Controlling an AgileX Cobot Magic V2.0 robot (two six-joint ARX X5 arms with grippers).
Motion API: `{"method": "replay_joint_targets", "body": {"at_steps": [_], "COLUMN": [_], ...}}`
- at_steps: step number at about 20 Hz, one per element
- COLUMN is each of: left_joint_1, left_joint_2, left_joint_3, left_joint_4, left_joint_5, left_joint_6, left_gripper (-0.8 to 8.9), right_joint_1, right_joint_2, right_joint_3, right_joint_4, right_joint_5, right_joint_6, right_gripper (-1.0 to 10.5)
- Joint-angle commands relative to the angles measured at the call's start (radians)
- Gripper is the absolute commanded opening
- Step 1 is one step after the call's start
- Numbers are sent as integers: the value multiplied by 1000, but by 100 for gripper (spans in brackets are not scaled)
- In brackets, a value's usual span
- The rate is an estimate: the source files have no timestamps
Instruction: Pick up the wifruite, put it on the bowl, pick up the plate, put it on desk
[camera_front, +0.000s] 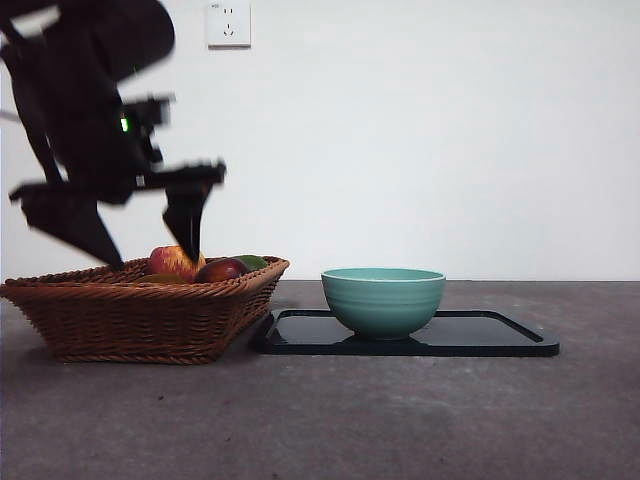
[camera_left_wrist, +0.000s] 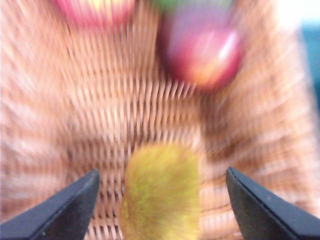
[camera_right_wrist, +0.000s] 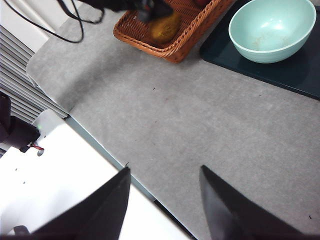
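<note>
The golden-brown wifruite (camera_left_wrist: 161, 192) lies on the woven floor of the wicker basket (camera_front: 140, 310); it also shows in the right wrist view (camera_right_wrist: 165, 27). My left gripper (camera_left_wrist: 162, 200) hangs open over the basket, one jaw on each side of the wifruite, not touching it; in the front view it (camera_front: 150, 245) reaches down into the basket. The teal bowl (camera_front: 383, 300) stands empty on the black plate (camera_front: 500, 335), right of the basket. My right gripper (camera_right_wrist: 165, 200) is open and empty, above the desk's (camera_right_wrist: 200, 120) near edge.
A red-and-yellow apple (camera_front: 172, 261), a dark red fruit (camera_front: 221, 270) and a green fruit (camera_front: 252, 262) also lie in the basket. A white wall with a socket (camera_front: 228, 22) stands behind. A white stand (camera_right_wrist: 60, 165) and cables lie beside the desk.
</note>
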Motion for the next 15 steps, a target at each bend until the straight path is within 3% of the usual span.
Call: {"method": "replay_joint_targets", "body": {"at_steps": [1, 5, 9, 12, 15], "left_joint_1": [-5, -6, -6, -6, -6], "left_joint_2": [-83, -327, -528, -615, -679], "left_joint_3": [20, 20, 20, 20, 20], "left_joint_4": [-30, -168, -353, -475, -554], "left_joint_5": [12, 232, 454, 554, 571], "left_joint_6": [24, 60, 163, 214, 249], "left_gripper": [407, 407, 404, 404, 403], "right_joint_1": [5, 5, 5, 5, 5], "right_joint_2": [2, 2, 2, 2, 2], "right_joint_3": [8, 8, 8, 8, 8], "right_joint_4": [9, 14, 14, 14, 14], "right_joint_5": [2, 9, 31, 34, 34], "right_joint_6": [6, 5, 6, 6, 6], "right_gripper": [221, 221, 221, 221, 221]}}
